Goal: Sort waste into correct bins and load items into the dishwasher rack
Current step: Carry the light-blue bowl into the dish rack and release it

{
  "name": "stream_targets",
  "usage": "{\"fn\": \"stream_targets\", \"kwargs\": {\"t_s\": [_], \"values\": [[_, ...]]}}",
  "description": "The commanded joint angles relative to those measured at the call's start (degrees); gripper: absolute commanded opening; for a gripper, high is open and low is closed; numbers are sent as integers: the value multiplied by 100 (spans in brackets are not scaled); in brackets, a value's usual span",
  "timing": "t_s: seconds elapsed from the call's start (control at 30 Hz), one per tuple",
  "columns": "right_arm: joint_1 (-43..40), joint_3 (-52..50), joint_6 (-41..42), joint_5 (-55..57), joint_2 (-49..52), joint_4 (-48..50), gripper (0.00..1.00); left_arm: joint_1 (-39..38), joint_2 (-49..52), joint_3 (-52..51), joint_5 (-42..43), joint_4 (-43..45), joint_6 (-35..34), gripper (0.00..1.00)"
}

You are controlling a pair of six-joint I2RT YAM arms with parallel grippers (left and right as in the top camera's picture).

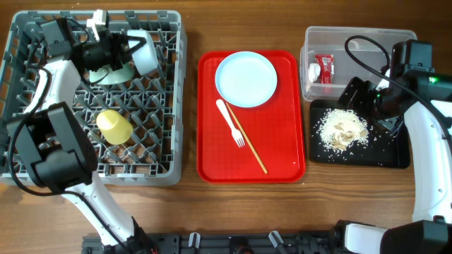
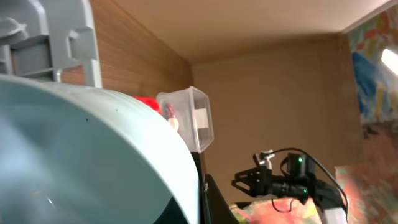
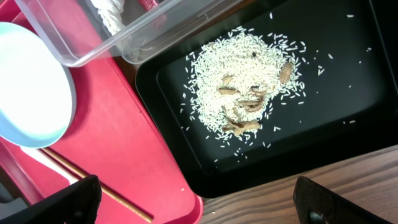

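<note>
My left gripper (image 1: 129, 49) is shut on the rim of the light blue bowl (image 1: 145, 55), held tilted over the grey dishwasher rack (image 1: 166, 106); the bowl (image 2: 81, 155) fills the lower left of the left wrist view. A pale green bowl (image 1: 113, 73) and a yellow cup (image 1: 113, 125) sit in the rack. The pale blue plate (image 1: 246, 79), white fork (image 1: 231, 123) and chopsticks (image 1: 248, 144) lie on the red serving tray (image 1: 282, 159). The clear tub (image 1: 357, 42) holds the red wrapper (image 1: 325, 68) and white scrap (image 1: 313, 70). Food scraps (image 3: 249, 93) lie on the black tray (image 3: 348, 74). My right gripper (image 3: 205, 205) is open and empty above that tray.
The red serving tray (image 3: 124, 143) lies right beside the black tray (image 1: 392, 152). The clear tub's corner (image 3: 124, 31) overhangs the gap between them. The plate (image 3: 31, 93) and a chopstick (image 3: 93, 183) show at the left of the right wrist view. The rack wall (image 2: 56, 37) stands close behind the bowl.
</note>
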Motion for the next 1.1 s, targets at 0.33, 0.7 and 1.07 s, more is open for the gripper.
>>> {"fn": "stream_targets", "kwargs": {"t_s": [0.33, 0.7, 1.07], "values": [[-13, 50, -37, -96, -127, -55, 100, -125, 87, 2, 645, 863, -146, 4], [-13, 50, -39, -96, -127, -63, 100, -131, 120, 2, 306, 866, -83, 4], [-13, 50, -39, -96, -127, -70, 100, -70, 490, 2, 254, 925, -85, 5]]}}
